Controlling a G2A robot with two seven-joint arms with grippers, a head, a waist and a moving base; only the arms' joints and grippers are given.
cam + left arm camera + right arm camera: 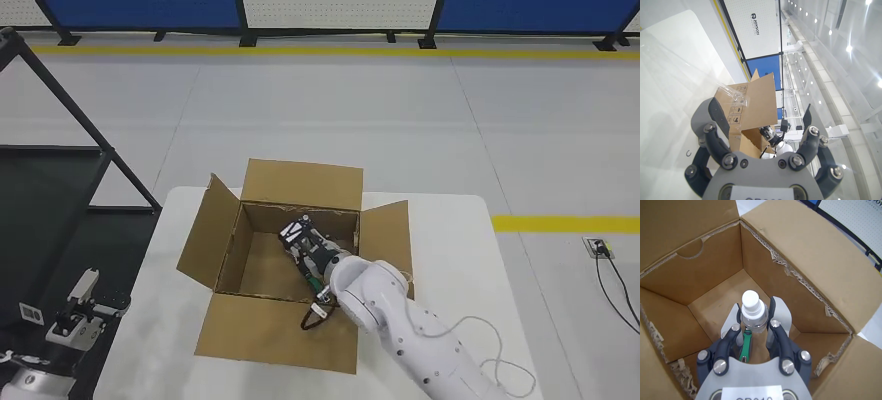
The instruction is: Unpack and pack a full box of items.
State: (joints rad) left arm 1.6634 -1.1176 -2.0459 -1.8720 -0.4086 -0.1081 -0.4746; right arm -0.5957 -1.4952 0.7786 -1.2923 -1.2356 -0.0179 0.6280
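An open cardboard box (pixel 300 182) stands on the white table (pixel 450 240). My right gripper (pixel 302 238) is down inside it. In the right wrist view the right gripper (pixel 755 305) is shut on a clear bottle (pixel 753 311) with a white cap, held above the box floor (pixel 719 306). A green-handled tool (pixel 746 344) lies on the floor under the bottle. My left gripper (pixel 78 300) hangs off the table's left side. The left gripper (pixel 761 106) stands open with nothing between its fingers, and faces the box (pixel 761 100) from a distance.
All box flaps are folded outward, with torn paper edges along the rims (pixel 780 260). A strip of clear tape (pixel 734 94) sticks off the box's outer wall. A black frame (pixel 100 150) stands left of the table. Bare tabletop lies right of the box.
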